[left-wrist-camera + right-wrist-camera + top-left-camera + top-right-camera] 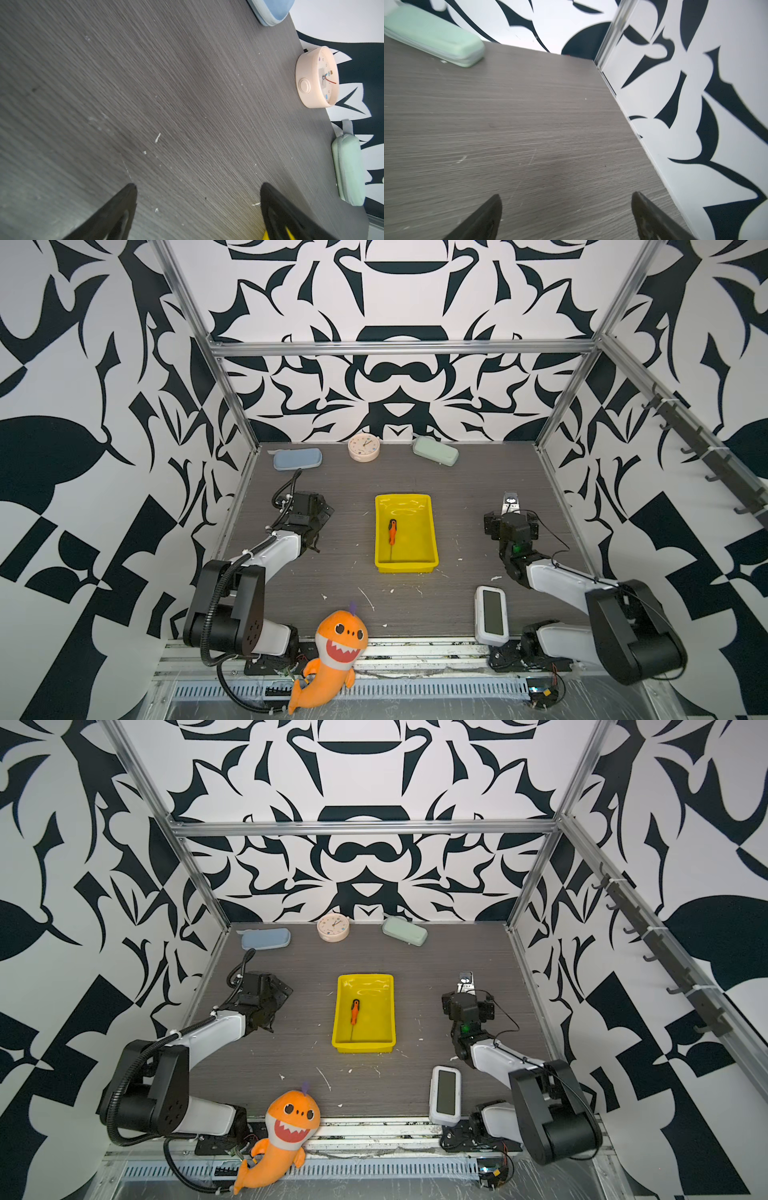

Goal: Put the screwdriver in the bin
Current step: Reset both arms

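Screwdriver (392, 531) lies flat on bin (415, 541) floor, lengthwise. Left gripper (198, 185) and right gripper (566, 194) both spread wide apart.

Bright, even overhead light — shadows soft. White glare streaks the floor of the bin (417, 541) beyond the butt end of the screwdriver (392, 531). Both top views bow at their edges; far ahead of the right gripper (566, 197) the green case (431, 35) smears

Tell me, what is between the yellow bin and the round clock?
Nothing, only bare table between the bin and the clock, as both top views show.
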Robot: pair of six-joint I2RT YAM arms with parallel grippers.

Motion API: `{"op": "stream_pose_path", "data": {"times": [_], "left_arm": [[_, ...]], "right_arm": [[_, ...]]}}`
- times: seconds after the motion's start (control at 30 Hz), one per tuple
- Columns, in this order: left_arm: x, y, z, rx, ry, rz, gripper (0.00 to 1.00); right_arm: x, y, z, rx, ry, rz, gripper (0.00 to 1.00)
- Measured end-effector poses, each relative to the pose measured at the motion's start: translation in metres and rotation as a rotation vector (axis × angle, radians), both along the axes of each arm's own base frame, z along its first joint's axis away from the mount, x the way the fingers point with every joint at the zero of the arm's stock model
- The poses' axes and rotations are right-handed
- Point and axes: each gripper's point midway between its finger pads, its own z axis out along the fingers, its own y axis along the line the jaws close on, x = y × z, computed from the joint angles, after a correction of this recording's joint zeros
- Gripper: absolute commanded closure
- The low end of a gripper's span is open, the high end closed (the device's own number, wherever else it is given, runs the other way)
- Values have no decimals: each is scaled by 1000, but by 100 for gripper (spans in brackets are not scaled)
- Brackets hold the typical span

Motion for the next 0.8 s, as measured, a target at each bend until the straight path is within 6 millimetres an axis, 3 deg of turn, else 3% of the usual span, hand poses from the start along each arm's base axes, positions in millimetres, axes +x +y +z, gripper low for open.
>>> {"op": "stream_pose_path", "data": {"times": [0.23, 0.7, 0.77, 0.8], "left_arm": [[2, -1, -2, -1, 7, -6, 4], [12, -10, -9, -16, 32, -39, 7], [13, -12, -16, -30, 52, -43, 12], [13, -15, -19, -42, 62, -46, 20]], "right_arm": [[9, 2, -35, 33, 63, 24, 0], [17, 8, -38, 77, -33, 58, 0], [18, 9, -36, 82, -43, 64, 0], [18, 9, -36, 86, -44, 66, 0]]}}
